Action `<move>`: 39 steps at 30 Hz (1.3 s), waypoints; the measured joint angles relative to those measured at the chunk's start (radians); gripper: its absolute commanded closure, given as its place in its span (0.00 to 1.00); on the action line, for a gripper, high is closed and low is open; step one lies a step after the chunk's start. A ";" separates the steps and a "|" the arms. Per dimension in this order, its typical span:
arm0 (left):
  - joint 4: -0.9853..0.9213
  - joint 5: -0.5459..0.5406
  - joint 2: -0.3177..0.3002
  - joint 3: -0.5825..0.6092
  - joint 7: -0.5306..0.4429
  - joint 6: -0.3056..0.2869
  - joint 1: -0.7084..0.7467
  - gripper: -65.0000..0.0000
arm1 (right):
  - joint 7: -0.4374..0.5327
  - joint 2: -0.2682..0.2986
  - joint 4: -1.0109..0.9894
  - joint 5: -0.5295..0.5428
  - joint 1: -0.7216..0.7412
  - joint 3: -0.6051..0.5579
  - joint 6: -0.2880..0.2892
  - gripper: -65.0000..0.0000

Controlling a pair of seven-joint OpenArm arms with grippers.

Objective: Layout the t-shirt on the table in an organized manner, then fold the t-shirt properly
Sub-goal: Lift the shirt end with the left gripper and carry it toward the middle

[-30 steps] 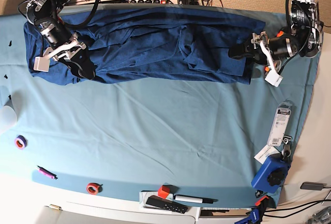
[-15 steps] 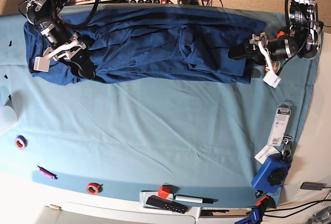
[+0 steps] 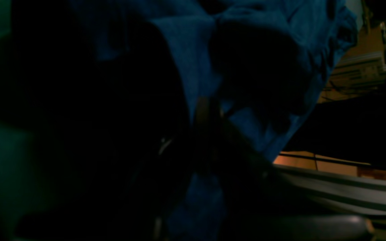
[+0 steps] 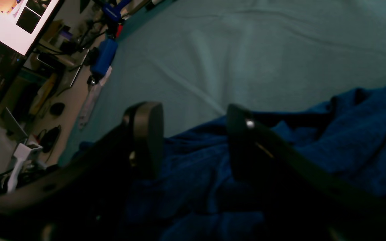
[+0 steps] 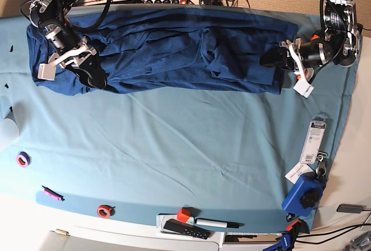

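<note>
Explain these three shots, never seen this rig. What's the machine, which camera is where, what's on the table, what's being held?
It is a robot with two arms. The base view looks straight down on the table, which is covered in teal cloth. The other two cameras sit on the wrists, each looking along its own end effector.

A dark blue t-shirt lies bunched in a band along the far edge. The left end effector, on the right in the base view, has closed on the shirt's edge; its wrist view is dark, mostly blue fabric. The right end effector is at the other end, with its fingers apart over the fabric, gripping nothing.

Small items sit along the near and right edges: tape rolls, a red block, a marker and a blue tool.
</note>
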 measured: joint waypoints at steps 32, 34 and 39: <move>0.332 0.111 0.260 0.296 -0.005 -0.005 -0.057 1.00 | 0.097 0.213 0.000 -0.225 0.002 -0.001 0.000 0.53; 0.332 0.158 0.296 0.350 -0.031 0.005 -0.076 1.00 | 0.097 0.242 0.000 -0.258 0.002 -0.001 0.000 0.53; 0.332 0.328 0.360 0.484 -0.109 0.062 -0.118 1.00 | 0.097 0.285 0.000 -0.302 0.002 0.020 0.001 0.53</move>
